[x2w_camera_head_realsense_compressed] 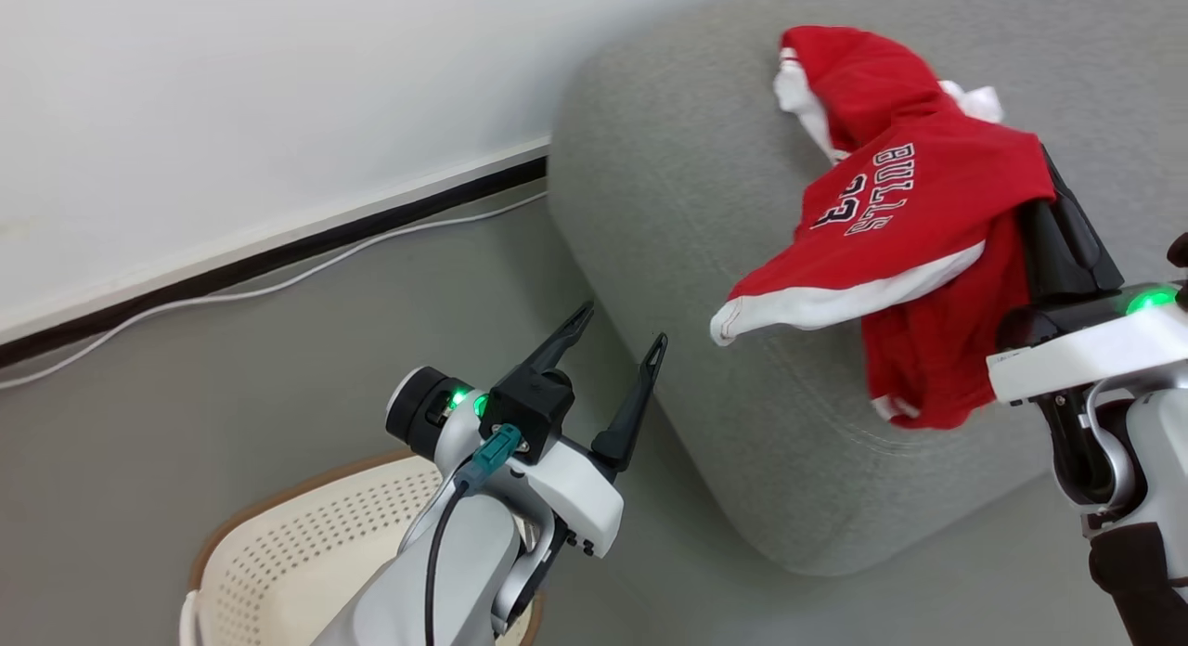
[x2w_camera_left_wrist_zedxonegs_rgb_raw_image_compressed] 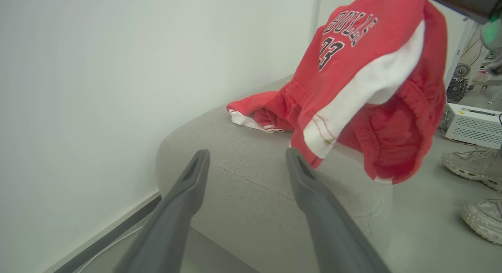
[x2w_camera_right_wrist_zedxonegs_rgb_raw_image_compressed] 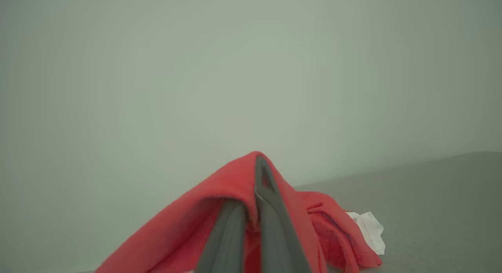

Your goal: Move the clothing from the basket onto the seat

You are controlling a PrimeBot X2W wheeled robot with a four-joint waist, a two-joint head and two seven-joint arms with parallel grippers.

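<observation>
Right gripper (x2w_camera_right_wrist_zedxonegs_rgb_raw_image_compressed: 257, 175) is clamped on the red clothing (x2w_camera_head_realsense_compressed: 914, 219) over the seat (x2w_camera_head_realsense_compressed: 705, 256). Left gripper (x2w_camera_head_realsense_compressed: 622, 326), fingers spread wide, holds nothing above the near-left basket (x2w_camera_head_realsense_compressed: 278, 553).

I'm looking down over the left gripper (x2w_camera_head_realsense_compressed: 624, 323) from the head; both wrist cameras, close in, share the clothing (x2w_camera_left_wrist_zedxonegs_rgb_raw_image_compressed: 353, 69) ahead.

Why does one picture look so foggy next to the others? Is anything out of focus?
Head view: crisp and evenly lit, lettering on the clothing readable, a green lamp glaring slightly. Left wrist view: the close left fingers look soft, the clothing behind them sharper. Right wrist view: hazy, washed-out, low contrast; the right fingers blurred, probably too near the lens.
</observation>
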